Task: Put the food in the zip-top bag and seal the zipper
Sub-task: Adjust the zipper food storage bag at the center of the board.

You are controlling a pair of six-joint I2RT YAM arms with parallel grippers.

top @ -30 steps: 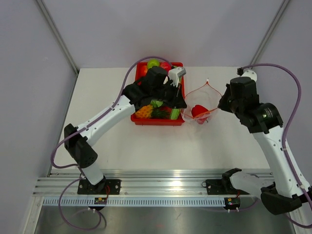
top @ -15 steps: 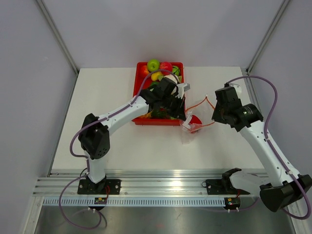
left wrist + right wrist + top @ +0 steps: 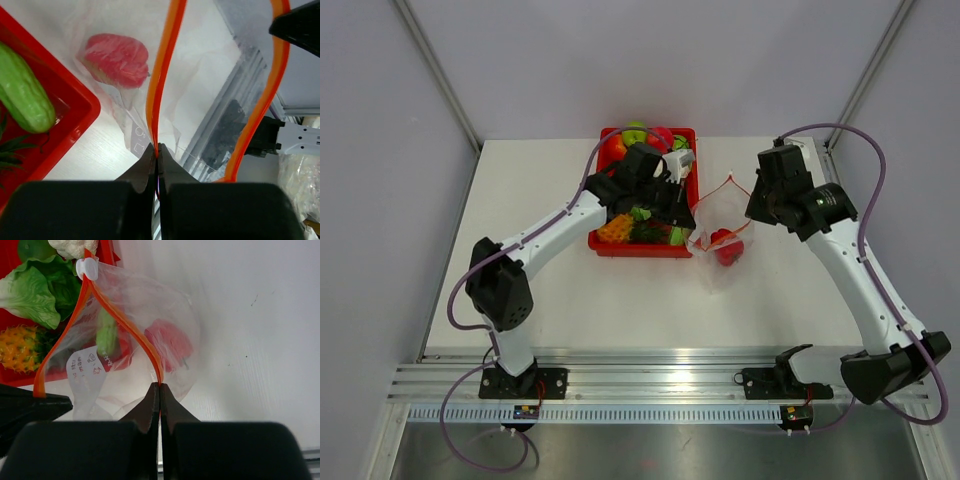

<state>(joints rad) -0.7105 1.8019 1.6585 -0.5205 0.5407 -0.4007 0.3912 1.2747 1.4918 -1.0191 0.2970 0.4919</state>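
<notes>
Left wrist: our left hand (image 3: 158, 150) and right hand (image 3: 160, 390) pinch the zipper (image 3: 161, 75), red bell pepper bagged; we judge cucumber (image 3: 22, 97) next, freeing one.

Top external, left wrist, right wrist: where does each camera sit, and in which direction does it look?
Top external: above and behind the robot, looking down at the table; both arms show.
Left wrist: on the left arm, looking along the left gripper, shut on the zipper.
Right wrist: on the right arm, looking past the right gripper toward the red tray.
Shared: both wrist views show the zip-top bag holding the red bell pepper.
</notes>
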